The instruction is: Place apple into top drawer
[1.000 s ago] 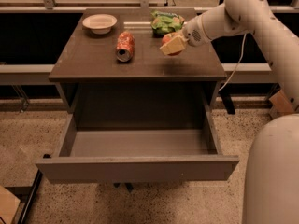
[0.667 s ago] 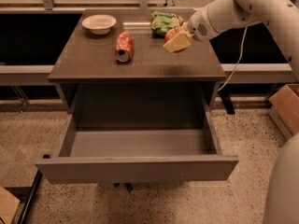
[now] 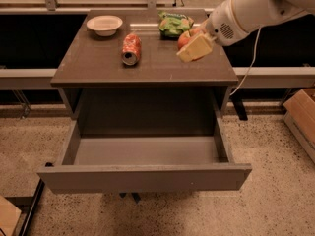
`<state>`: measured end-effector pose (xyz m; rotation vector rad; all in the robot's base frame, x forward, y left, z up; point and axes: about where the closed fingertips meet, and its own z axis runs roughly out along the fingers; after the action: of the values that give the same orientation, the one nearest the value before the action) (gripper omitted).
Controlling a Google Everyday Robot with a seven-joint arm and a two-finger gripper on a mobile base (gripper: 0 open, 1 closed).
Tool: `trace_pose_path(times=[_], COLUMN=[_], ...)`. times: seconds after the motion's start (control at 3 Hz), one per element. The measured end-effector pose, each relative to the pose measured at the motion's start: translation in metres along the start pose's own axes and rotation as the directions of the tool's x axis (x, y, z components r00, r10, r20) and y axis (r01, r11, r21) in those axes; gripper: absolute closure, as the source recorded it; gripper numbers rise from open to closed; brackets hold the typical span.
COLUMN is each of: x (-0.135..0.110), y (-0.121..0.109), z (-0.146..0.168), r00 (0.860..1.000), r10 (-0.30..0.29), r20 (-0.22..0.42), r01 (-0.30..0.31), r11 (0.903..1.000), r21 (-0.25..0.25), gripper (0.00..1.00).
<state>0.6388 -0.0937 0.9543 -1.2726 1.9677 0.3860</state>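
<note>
- I see my gripper (image 3: 191,44) over the right side of the cabinet top (image 3: 93,63), its fingers pinching the apple (image 3: 183,39).
- The apple hangs just in front of the green snack bag (image 3: 173,23); it is clear of the surface.
- The top drawer (image 3: 145,177) stands pulled out below, well apart from the apple, its grey inside showing.
- A crushed soda can (image 3: 131,48) lies on its side mid-top, with a white bowl (image 3: 104,24) at the rear left.

White arm (image 3: 256,6); cream pincer (image 3: 193,45) over tabletop (image 3: 98,58)
</note>
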Motion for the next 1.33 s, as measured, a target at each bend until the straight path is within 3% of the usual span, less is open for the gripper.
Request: trace_pose_path(times=[0.33,0.67,1.0,1.33], x=[0.008,0.029,0.030,0.034], y=[0.034,0.101,0.104,0.112], z=[-0.003,0.054,0.059,0.070], r00=[1.000,0.998,0.999,0.999], r10=[0.006,0.022,0.023,0.025], r20=[0.010,0.051,0.049,0.048], r01=[-0.006,-0.018,-0.019,-0.018], r11=[0.9989,0.9958,0.9957,0.9918], r21=[-0.046,-0.089,-0.090,-0.126], gripper=[1.00,1.00,1.00,1.00])
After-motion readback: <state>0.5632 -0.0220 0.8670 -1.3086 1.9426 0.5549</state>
